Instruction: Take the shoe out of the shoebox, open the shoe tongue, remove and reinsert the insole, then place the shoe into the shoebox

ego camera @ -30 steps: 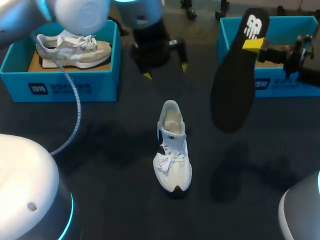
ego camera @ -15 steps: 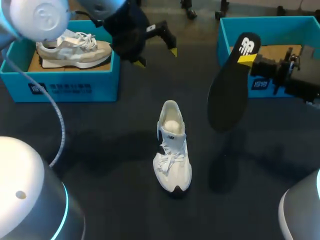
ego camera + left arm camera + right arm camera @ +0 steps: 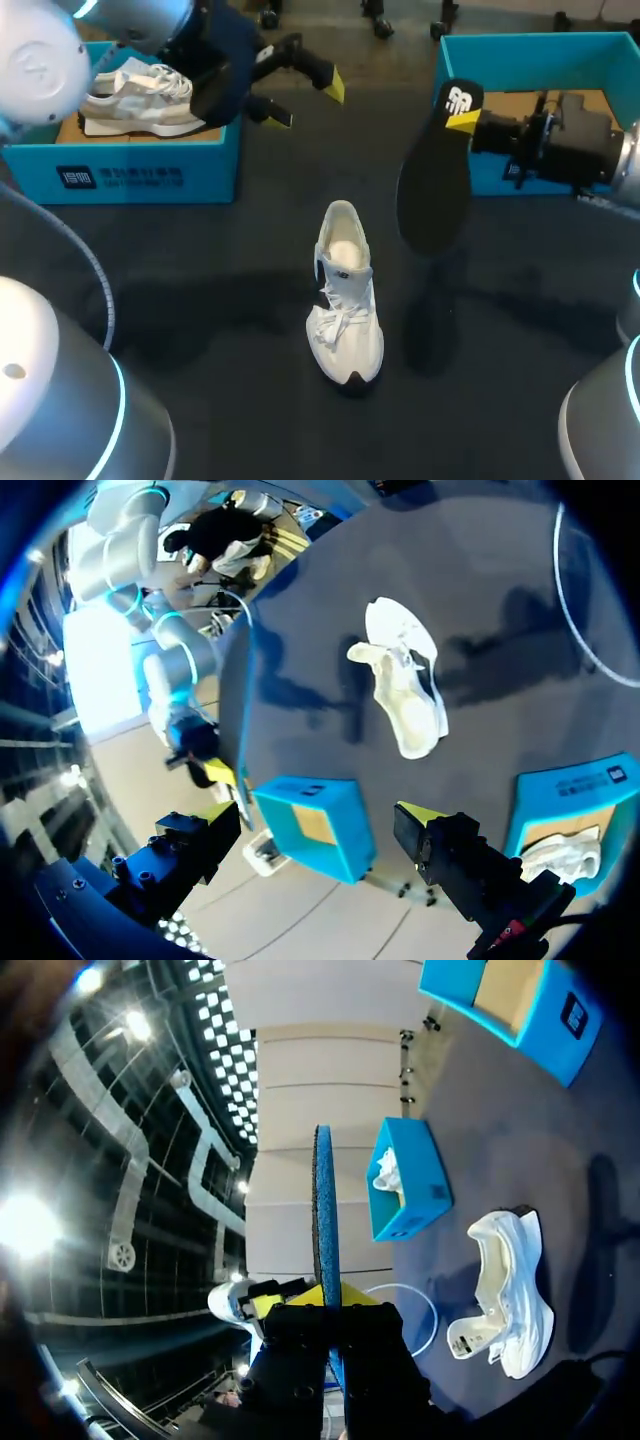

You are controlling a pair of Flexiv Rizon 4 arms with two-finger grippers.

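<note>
Noting from the left: at 10 o'clock of the table [image 3: 230,330] sits the left shoebox [image 3: 120,175] with a second shoe [image 3: 150,100] inside, partly covered by my left arm. The left gripper [image 3: 308,100] hangs above the table beside that box, fingers spread, nothing in them.

The shoe [image 3: 345,300] stands mid-table, toe to 6 o'clock, heel to 12, mouth pale and empty. It is likely light and liable to skid, so it is best steadied at the heel collar.

At 1 o'clock of the shoe, clear of the table, hangs the dark insole [image 3: 432,180], clamped at its heel end by the right gripper [image 3: 465,122]. It is thin foam – light, bendy, toe end free to flop. I would keep the heel grip and feed the toe in first.

The right shoebox [image 3: 520,42] is at 2 o'clock, half masked by the arm.

Hard to make out: only one yellow tip shows from above, though the right wrist view has the insole edge-on between the fingers. The tongue seems pulled back, though the laces obscure it.
</note>
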